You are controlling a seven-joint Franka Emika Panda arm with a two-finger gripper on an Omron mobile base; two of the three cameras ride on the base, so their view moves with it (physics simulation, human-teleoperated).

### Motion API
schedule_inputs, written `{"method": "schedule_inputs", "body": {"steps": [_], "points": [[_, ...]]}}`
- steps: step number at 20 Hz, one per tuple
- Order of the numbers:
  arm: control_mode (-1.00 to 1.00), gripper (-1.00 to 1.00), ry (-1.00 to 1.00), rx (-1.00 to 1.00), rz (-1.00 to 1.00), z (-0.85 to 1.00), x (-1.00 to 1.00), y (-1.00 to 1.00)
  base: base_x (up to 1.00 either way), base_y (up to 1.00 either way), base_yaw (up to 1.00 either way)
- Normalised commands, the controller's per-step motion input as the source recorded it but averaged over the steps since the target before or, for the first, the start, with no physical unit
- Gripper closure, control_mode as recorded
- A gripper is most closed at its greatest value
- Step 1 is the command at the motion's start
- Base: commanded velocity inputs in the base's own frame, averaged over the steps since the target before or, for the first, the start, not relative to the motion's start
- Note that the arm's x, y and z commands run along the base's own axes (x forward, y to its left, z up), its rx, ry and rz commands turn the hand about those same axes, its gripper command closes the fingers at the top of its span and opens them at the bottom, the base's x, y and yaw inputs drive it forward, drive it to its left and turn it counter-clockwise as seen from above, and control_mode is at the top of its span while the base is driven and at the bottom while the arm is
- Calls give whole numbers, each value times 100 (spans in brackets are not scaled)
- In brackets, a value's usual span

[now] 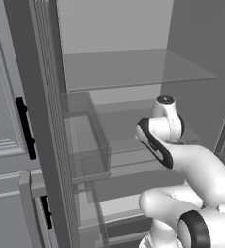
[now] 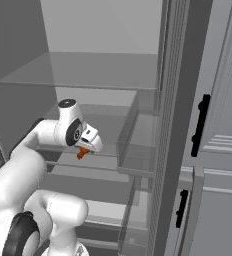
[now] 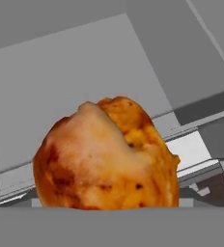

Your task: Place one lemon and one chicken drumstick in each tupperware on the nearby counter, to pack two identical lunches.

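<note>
A grey glass shelf is spanning the upper middle of the left base view. Lower down, another shelf is lying under the chicken drumstick (contact unclear) at centre.

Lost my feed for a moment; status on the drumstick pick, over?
Gripper inside the open fridge, fingers wide. Chicken drumstick right at the hand, close up; contact unclear. Glass shelf above, door bin beside; nothing blocking.
</note>
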Motion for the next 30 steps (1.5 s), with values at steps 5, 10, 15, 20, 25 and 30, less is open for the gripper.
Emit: {"method": "schedule_inputs", "body": {"steps": [5, 10, 15, 20, 25, 30], "points": [[-100, 100, 10, 0, 0, 59, -71, 10, 0, 0, 0], [-100, 100, 0, 3, 0, 58, -88, 26, 0, 0, 0], [-100, 100, 0, 8, 1, 68, -91, 13, 0, 0, 0], [-100, 100, -1, 5, 11, 51, -92, 0, 0, 0, 0], [-100, 100, -1, -13, 7, 18, -58, 0, 0, 0, 0], [-100, 100, -1, -7, 1, -14, -38, 0, 0, 0, 0]]}}
